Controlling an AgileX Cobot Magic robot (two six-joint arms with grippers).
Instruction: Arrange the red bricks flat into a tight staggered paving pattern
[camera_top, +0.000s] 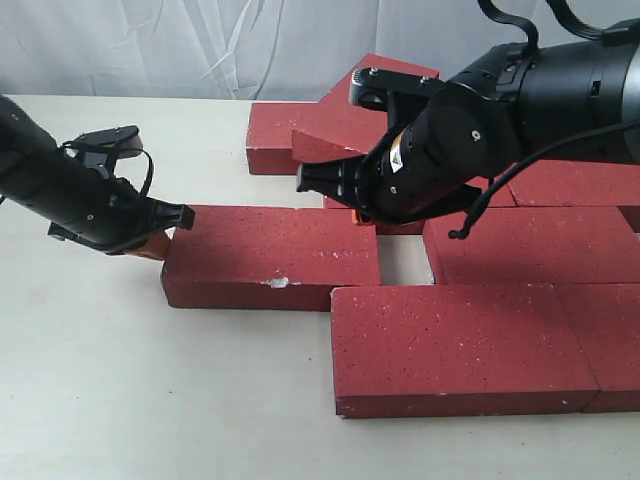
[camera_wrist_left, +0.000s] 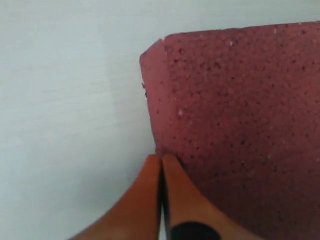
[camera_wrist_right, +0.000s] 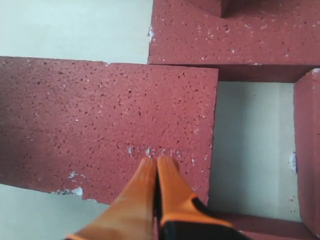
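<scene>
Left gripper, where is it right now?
The left gripper is on the left of the exterior view, fingertips shut, at the left end of the leftmost brick, low over the table.

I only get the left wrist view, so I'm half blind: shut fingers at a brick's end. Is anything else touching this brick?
Observer: Yes. The right gripper, also shut, has its tips on top of the same brick, near the other end.
Operator: What lies beyond that end?
Observer: A gap of bare table, then the next brick in that row.
Operator: Is every brick lying flat?
Observer: No. A tilted brick at the back leans on others.
</scene>
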